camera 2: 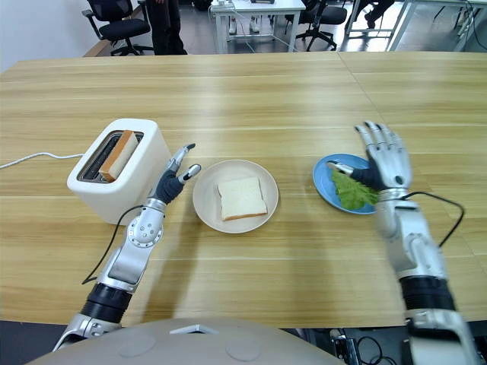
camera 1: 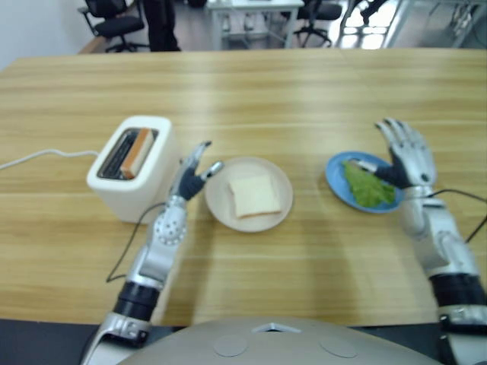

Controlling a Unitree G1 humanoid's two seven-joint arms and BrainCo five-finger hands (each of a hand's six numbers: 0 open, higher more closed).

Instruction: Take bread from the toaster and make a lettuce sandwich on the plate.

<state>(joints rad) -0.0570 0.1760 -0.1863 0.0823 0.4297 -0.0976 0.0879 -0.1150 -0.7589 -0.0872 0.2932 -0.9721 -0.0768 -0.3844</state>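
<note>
Wooden table [camera 2: 251,84] — black office chair [camera 2: 122,27] and white desk [camera 2: 259,7] behind.

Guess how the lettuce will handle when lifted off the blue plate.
Lettuce looks thin and crinkled, lying flat on the blue plate: probably floppy and very light, drooping from a pinch. Ruffled edges may tear under a hard squeeze. Flat, so unlikely to roll.

White toaster [camera 2: 114,179] toward my left edge of the table [camera 2: 251,99], browned slice [camera 2: 120,154] standing upright in its slot, cream plate [camera 2: 205,207] just right of it, white bread slice [camera 2: 242,198] lying flat on it, green lettuce leaf [camera 2: 351,190] on a blue plate [camera 2: 323,176] toward my right.
</note>
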